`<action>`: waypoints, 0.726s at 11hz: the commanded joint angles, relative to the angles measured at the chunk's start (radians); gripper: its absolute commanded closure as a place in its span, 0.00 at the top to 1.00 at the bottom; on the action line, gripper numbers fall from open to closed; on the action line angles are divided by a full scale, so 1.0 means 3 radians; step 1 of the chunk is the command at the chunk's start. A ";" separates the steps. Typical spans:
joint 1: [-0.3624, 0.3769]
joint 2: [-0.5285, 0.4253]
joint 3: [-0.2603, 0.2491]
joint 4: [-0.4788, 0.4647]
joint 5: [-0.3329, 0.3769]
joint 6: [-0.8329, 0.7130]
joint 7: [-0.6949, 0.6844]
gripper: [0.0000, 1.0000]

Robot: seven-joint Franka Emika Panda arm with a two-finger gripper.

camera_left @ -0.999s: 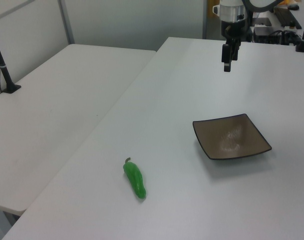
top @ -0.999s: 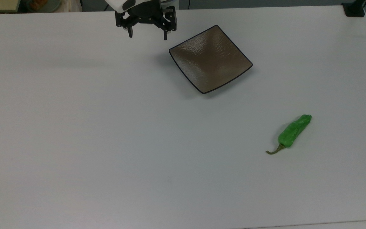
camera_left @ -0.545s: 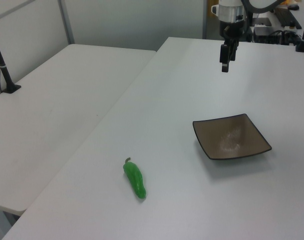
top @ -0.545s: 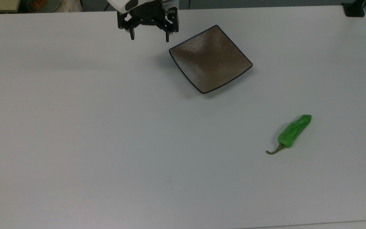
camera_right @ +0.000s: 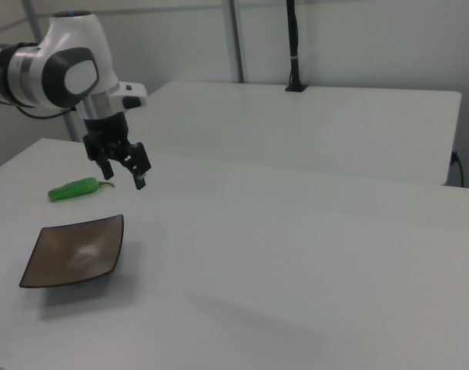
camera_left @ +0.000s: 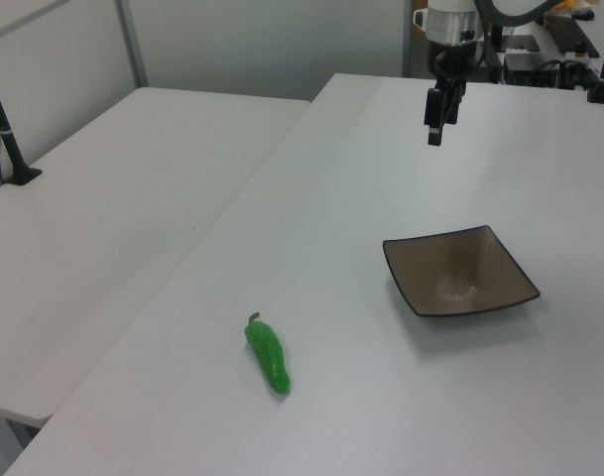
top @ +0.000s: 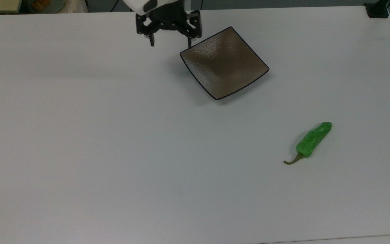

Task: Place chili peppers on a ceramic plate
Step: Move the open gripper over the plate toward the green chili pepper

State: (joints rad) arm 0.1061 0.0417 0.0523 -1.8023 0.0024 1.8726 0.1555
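White bench [top: 113, 135] and a second one beside it, pale walls behind: that was the room as I ran the arm from afar. My hand [top: 170, 43] hung above the bench with its two fingers spread wide and nothing between them, just off the plate's [top: 224, 63] near corner in the top view. Over the last second it had slid toward the top view's right, closing on that corner; in the left view [camera_left: 435, 127] it had drifted to the left view's left and sat at about the same height in the picture. The right view showed the hand [camera_right: 123, 174] dangling above the plate [camera_right: 76, 250] with the pepper [camera_right: 74, 189] behind it.

The pepper [top: 311, 141] had not stirred: it lay flat on the bench, well apart from the plate, stem pointing toward the top view's lower left. The plate [camera_left: 460, 284] was bare and had kept its place too. I judged the task barely begun, the arm only starting its swing toward the pepper [camera_left: 267, 356], with the whole reach, grasp and carry left to do.
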 commanded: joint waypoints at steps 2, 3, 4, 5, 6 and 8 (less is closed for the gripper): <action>0.0075 0.0346 0.0280 0.0316 0.0124 0.0210 0.0773 1.00; 0.0126 0.0397 0.0321 0.0352 0.0196 0.0327 0.0963 1.00; 0.0177 0.0443 0.0362 0.0357 0.0207 0.0440 0.1167 1.00; 0.0203 0.0469 0.0418 0.0368 0.0207 0.0562 0.1371 1.00; 0.0249 0.0596 0.0490 0.0474 0.0207 0.0680 0.1606 1.00; 0.0417 0.0969 0.0531 0.0851 0.0161 0.0803 0.2128 1.00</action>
State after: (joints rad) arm 0.1809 0.2114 0.2033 -1.6783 0.0491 2.0790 0.6432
